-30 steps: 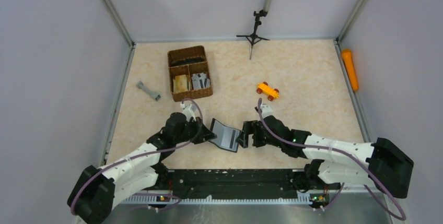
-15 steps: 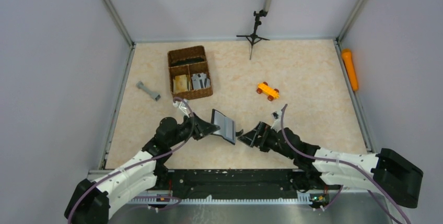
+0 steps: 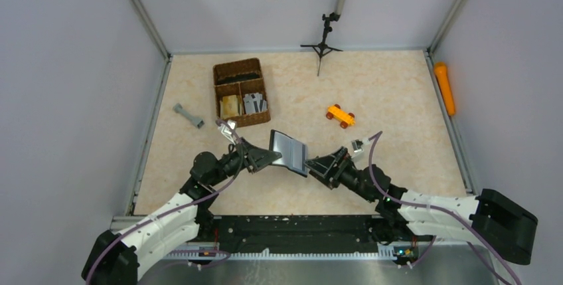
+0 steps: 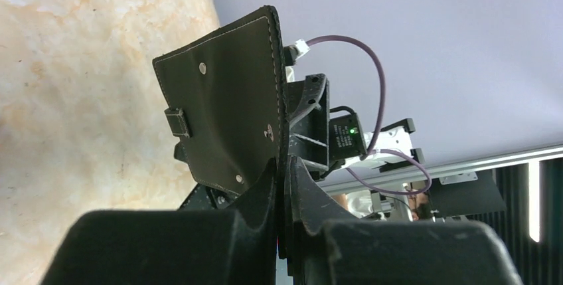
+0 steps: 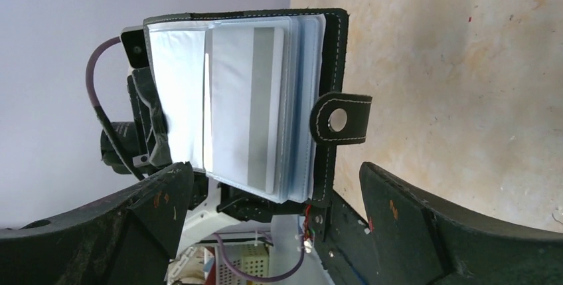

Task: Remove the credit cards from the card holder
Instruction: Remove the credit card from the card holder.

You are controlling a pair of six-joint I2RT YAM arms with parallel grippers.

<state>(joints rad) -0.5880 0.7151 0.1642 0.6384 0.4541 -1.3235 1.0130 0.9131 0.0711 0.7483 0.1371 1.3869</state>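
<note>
The card holder is a small black wallet, held off the table at mid-front with its flap open. My left gripper is shut on its left edge. In the left wrist view, the black outside rises above the shut gripper. In the right wrist view, the open inside shows grey-blue sleeves, a white card with a grey stripe and a snap tab. My right gripper is open, its fingers either side of the holder's near end without touching; it also shows in the top view.
A brown wicker divided basket with items stands at the back left. A grey dumbbell-shaped piece lies left of it. An orange toy car sits right of centre. An orange cylinder lies along the foot of the right wall. A small tripod stands at the back.
My left gripper has lifted the card holder off the table and tilted it up. My right gripper drew back from the holder's right edge, then turned up to face its open side.
</note>
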